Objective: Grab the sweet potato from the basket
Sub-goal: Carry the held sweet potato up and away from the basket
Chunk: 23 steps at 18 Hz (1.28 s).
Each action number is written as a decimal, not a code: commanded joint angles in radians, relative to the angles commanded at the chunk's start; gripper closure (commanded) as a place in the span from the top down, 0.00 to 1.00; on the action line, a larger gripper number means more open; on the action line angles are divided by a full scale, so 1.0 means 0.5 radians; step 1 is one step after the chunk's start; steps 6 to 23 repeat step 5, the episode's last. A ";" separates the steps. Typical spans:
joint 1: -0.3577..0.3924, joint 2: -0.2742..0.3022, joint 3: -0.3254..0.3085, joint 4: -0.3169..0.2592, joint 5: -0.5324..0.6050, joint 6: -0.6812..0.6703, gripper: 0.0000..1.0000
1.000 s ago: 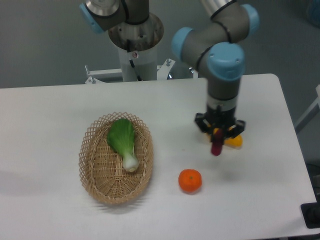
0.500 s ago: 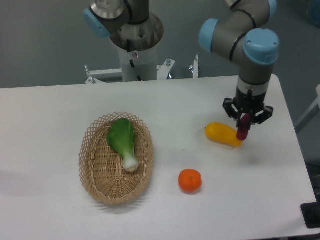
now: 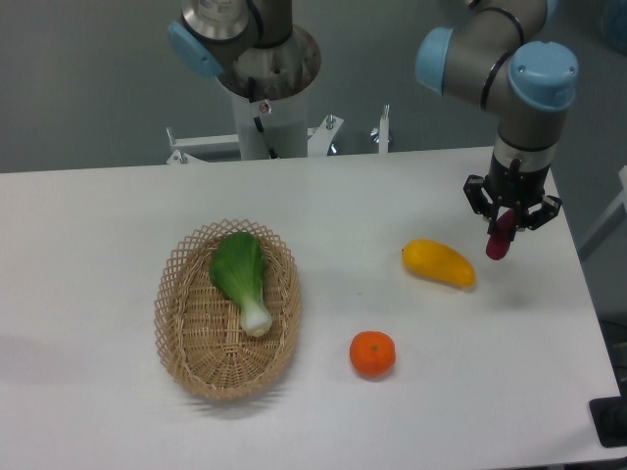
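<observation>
Progress: pick looks done; sweet potato is out of the basket and held in the air, so by the task wording little or nothing seems left beyond keeping hold of it.
Gripper: gripper is clenched around the upper end of the sweet potato, fingers pointing down, the tuber hanging below them roughly upright.
Sweet potato, location: above the far right side of the table, near the right edge, clear of the surface as far as can be judged; well apart from the basket.
Basket, contents: only the green leafy vegetable lies inside, white stem end toward the near rim.
Other items: yellow fruit lies on the table to the left of the gripper, not touching it; orange sits nearer the front edge, between basket and yellow fruit.
Change from half a second ago: gripper and tuber have shifted right and slightly up, from overlapping the right end of the yellow fruit to standing clear of it.
Change from a second ago: arm has swung well to the right, uncovering the yellow fruit it then hid.
Unchanged: basket, leafy vegetable, orange and yellow fruit keep their places.
</observation>
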 joint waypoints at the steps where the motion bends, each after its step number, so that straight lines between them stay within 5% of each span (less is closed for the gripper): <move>1: 0.000 0.000 0.000 0.000 0.003 0.003 0.11; 23: 0.000 0.000 0.000 0.003 0.006 0.003 0.11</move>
